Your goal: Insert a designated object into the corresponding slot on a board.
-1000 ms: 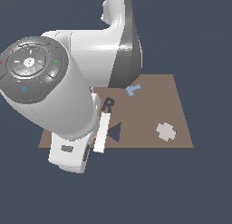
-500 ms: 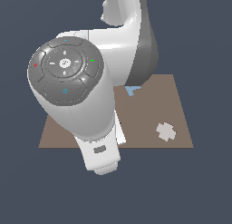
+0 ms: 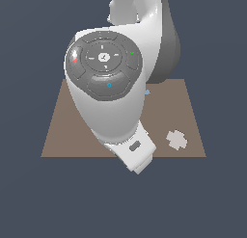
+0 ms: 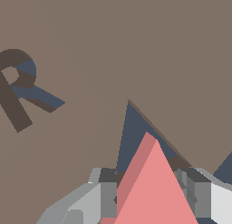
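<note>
Over the brown board (image 4: 136, 37), the claw (image 4: 152, 198) was clamped on the salmon-red triangle (image 4: 152, 187), one grey finger (image 4: 99, 196) pressed to each flank of the piece. The triangle's apex pointed away from the claw, its long axis running from the fingers toward the tip of the dark navy triangular slot (image 4: 133, 132). The piece overlapped the slot, and both tips pointed much the same way; whether it touched the recess could not be told. Well to one side of the slot lay a dark letter "R" recess (image 4: 20, 89). From the exterior view, the arm (image 3: 108, 97) hid the triangle and slot, with a pale cross piece (image 3: 177, 139) near the board's edge.
</note>
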### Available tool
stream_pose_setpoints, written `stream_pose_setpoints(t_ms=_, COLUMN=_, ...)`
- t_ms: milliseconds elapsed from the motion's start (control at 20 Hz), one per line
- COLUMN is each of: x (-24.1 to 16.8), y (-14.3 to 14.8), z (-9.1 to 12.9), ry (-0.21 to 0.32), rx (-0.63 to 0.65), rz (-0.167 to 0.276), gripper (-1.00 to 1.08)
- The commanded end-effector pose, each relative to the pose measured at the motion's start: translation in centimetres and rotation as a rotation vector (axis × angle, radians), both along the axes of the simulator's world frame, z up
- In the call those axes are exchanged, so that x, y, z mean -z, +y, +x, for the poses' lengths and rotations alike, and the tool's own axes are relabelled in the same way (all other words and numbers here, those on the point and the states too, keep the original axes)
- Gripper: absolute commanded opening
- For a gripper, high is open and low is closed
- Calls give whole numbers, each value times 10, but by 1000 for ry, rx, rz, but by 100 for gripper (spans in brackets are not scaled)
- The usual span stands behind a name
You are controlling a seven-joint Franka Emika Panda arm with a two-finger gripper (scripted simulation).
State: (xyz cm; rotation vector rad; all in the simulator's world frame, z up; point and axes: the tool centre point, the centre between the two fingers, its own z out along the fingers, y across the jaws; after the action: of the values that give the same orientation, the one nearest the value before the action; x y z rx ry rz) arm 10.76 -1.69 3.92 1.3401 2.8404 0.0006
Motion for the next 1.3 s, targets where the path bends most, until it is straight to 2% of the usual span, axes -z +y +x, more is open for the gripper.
stream_pose_setpoints(t_ms=0, x=-1, y=5, z=-3, ry=0, rx=-78, rz=0, gripper=-100)
stream_pose_setpoints(t_ms=500, x=-1, y=15, z=-14, ry=0, rx=-266, rz=0, gripper=-100)
stream_pose_setpoints(t_ms=1150, x=9, y=16, z=-16, ry=0, rx=-296, rz=0, gripper=-100)
stream_pose_setpoints(t_ms=1200, x=9, y=16, z=-16, ry=0, rx=-296, rz=0, gripper=100)
stream_pose_setpoints(t_ms=1250, x=9, y=16, z=-16, ry=0, rx=-296, rz=0, gripper=100)
